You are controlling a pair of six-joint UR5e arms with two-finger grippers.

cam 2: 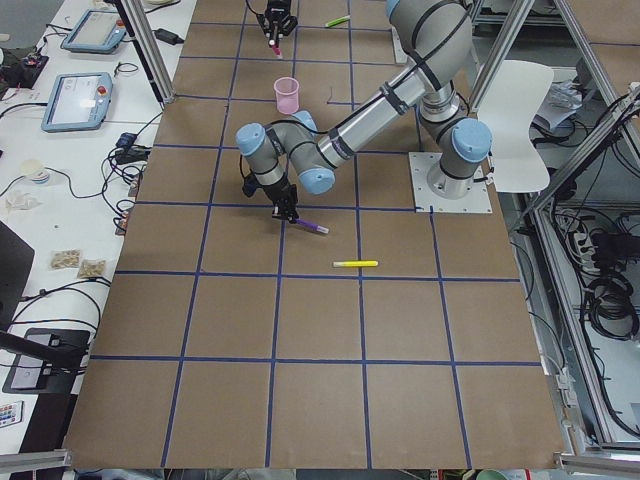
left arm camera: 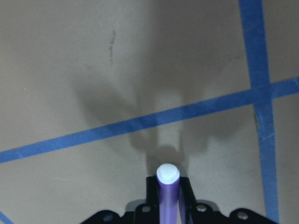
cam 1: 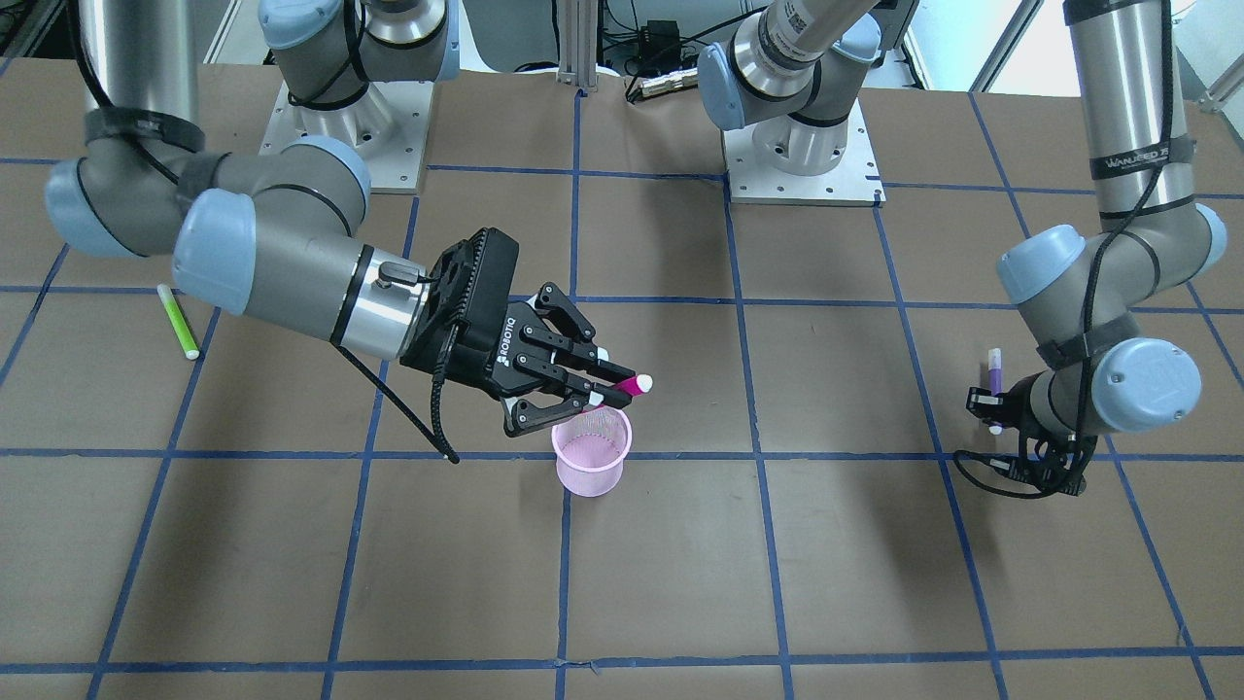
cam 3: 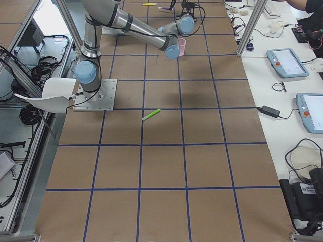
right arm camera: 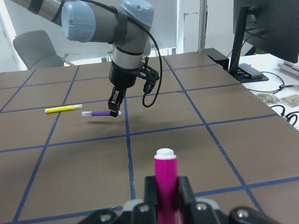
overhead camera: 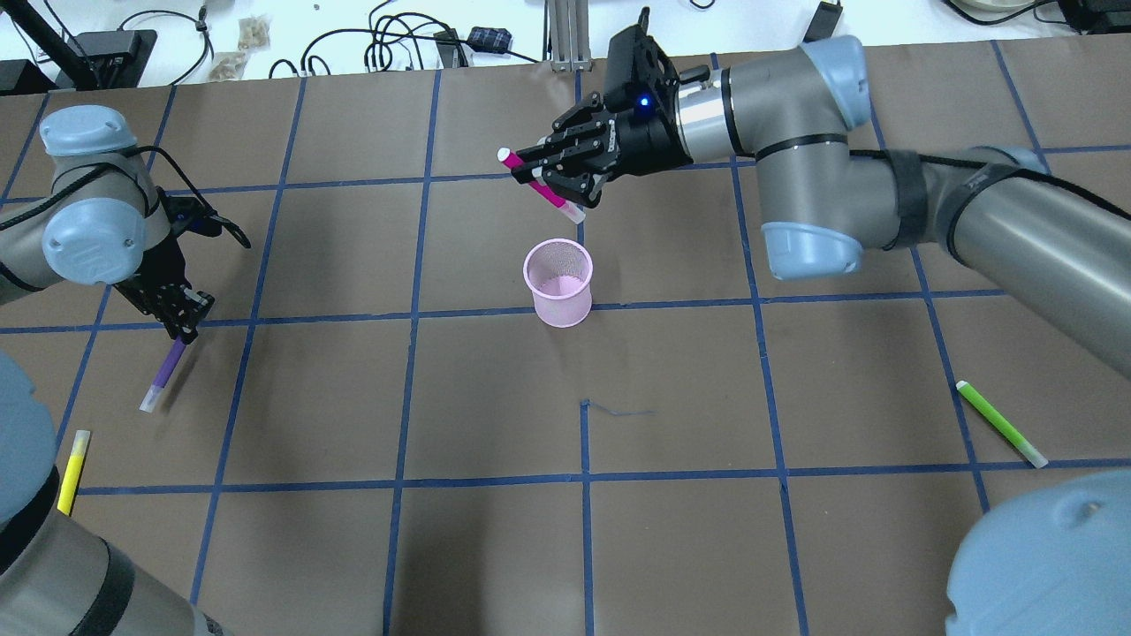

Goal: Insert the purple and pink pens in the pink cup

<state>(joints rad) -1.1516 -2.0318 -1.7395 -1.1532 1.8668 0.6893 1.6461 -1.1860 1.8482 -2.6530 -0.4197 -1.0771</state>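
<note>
— Where is the pink pen [right arm camera: 166, 179]?
— Clamped in the right pincer [cam 1: 610, 386]. It is tilted and hangs close above the rim of the pink cup [overhead camera: 563, 305], not yet inside.
— And the purple pen [overhead camera: 164, 369]?
— The left pincer [overhead camera: 184, 330] is closed on one end of it, low over the tabletop [overhead camera: 671, 530] and well apart from the cup.
— So how far along?
— Both pens are gripped and the cup looks empty. Both insertions are left, probably pink first. A green pen [overhead camera: 1001, 423] and a yellow pen [overhead camera: 72, 459] lie off to the sides.
</note>
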